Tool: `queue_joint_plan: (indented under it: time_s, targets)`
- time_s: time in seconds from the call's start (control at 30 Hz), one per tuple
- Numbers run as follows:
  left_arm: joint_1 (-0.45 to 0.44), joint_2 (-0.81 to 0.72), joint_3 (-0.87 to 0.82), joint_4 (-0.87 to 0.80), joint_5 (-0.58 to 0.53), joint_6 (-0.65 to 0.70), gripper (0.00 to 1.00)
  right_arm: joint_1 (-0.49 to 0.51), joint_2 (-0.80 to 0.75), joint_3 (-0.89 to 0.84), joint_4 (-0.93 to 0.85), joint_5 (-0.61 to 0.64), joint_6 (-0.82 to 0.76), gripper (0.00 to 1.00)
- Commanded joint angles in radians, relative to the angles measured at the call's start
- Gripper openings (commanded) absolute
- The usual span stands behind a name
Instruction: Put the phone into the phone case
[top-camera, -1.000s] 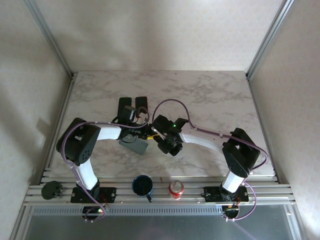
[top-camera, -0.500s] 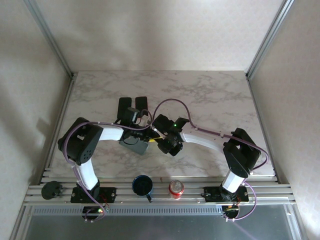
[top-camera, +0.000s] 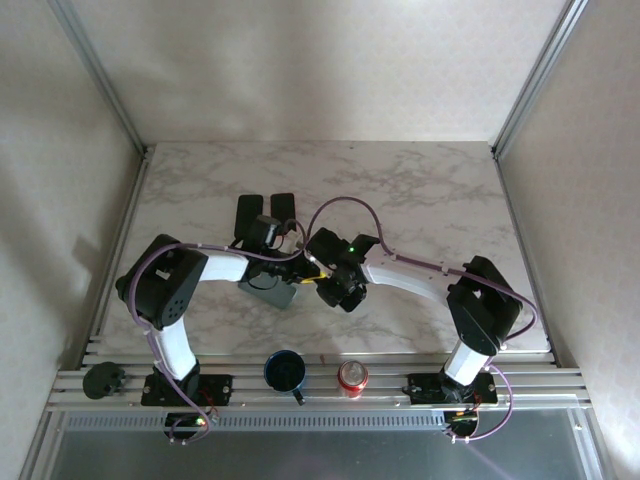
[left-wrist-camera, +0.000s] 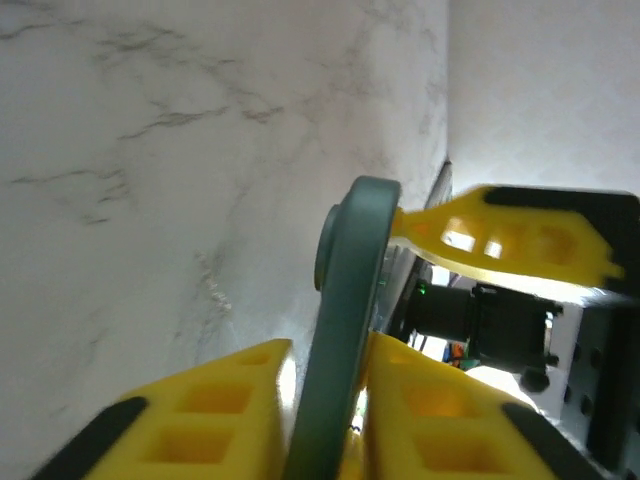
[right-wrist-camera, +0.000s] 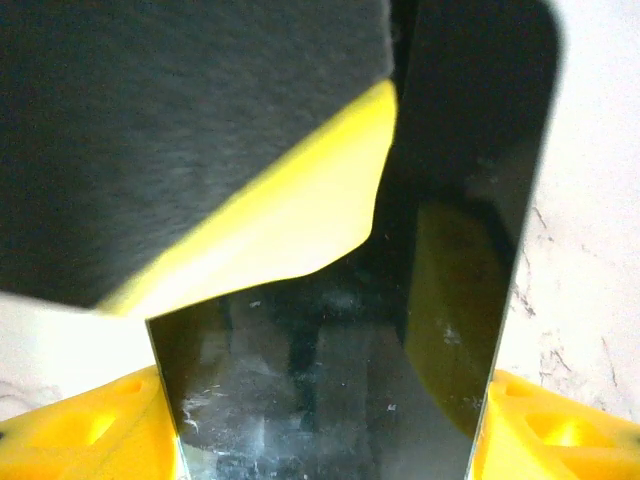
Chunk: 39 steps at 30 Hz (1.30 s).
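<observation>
Marble table from above: both arms meet at its middle, the left gripper and the right gripper close together over the grey-green phone case. Their jaws are too crowded to read here, and I cannot make out the phone. At the near edge stand a blue cup and a red can.

Left wrist camera: the left gripper pinches the phone, seen edge-on, with the right arm's yellow finger just beyond.

Right wrist camera: the right gripper clamps the phone, a dark glossy slab cut off at the bottom. The left arm's yellow finger overlaps its far end.
</observation>
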Motion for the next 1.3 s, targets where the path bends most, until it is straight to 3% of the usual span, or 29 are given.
queue_joint_plan:
  time_s: [0.0,0.2,0.33,0.43,0.6,0.77,1.07,1.27]
  targets:
    - [-0.011,-0.007,0.001,0.048,-0.007,-0.027,0.03,-0.002,-0.047,0.019,0.019,0.004,-0.011,0.60]
    - [-0.011,-0.061,-0.028,0.153,-0.017,-0.088,0.00,-0.009,-0.075,0.002,0.023,0.016,0.002,0.62]
    - [-0.012,-0.096,-0.025,0.154,-0.042,-0.103,0.00,-0.045,-0.123,-0.031,0.028,-0.028,0.058,0.75]
    - [-0.012,-0.134,-0.031,0.149,-0.074,-0.103,0.00,-0.123,-0.216,-0.109,0.086,-0.163,0.160,0.85]
    - [-0.009,-0.196,-0.045,0.136,-0.143,-0.103,0.00,-0.297,-0.368,-0.282,0.240,-0.408,0.356,0.87]
    - [-0.008,-0.238,-0.071,0.216,-0.171,-0.174,0.00,-0.437,-0.512,-0.480,0.517,-0.660,0.571,0.94]
    - [-0.011,-0.219,-0.075,0.384,-0.172,-0.319,0.00,-0.534,-0.531,-0.649,0.900,-0.811,0.784,0.89]
    - [-0.022,-0.199,-0.070,0.438,-0.167,-0.381,0.00,-0.552,-0.493,-0.668,1.033,-0.853,0.833,0.71]
